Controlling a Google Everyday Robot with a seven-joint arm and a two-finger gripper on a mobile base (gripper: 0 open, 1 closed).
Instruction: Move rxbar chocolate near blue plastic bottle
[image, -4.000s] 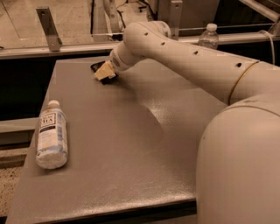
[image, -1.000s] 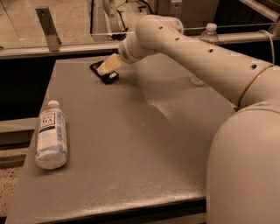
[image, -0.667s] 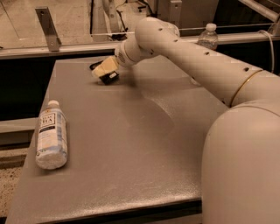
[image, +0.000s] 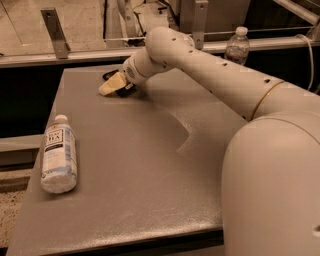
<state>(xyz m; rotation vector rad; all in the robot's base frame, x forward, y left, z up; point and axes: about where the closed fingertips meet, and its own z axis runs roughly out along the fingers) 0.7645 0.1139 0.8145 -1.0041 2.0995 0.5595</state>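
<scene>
The rxbar chocolate (image: 110, 75) is a small flat black wrapper at the far left of the grey table (image: 150, 190). It is mostly covered by my gripper (image: 113, 86), which sits right on it with its tan tip pointing left. Black edges of the bar show above and below the gripper. The blue plastic bottle (image: 58, 158) is white and pale blue with a white cap. It lies on its side near the table's left edge, cap pointing away, well in front of the gripper and apart from it.
A clear water bottle (image: 237, 46) stands on the ledge behind the table at the back right. A metal rail (image: 70, 54) with brackets runs along the back. My white arm (image: 225, 80) crosses the table's right half.
The gripper has shifted a little left and toward the front, over the bar. The bar is now more covered than before. The bottle has not moved.
</scene>
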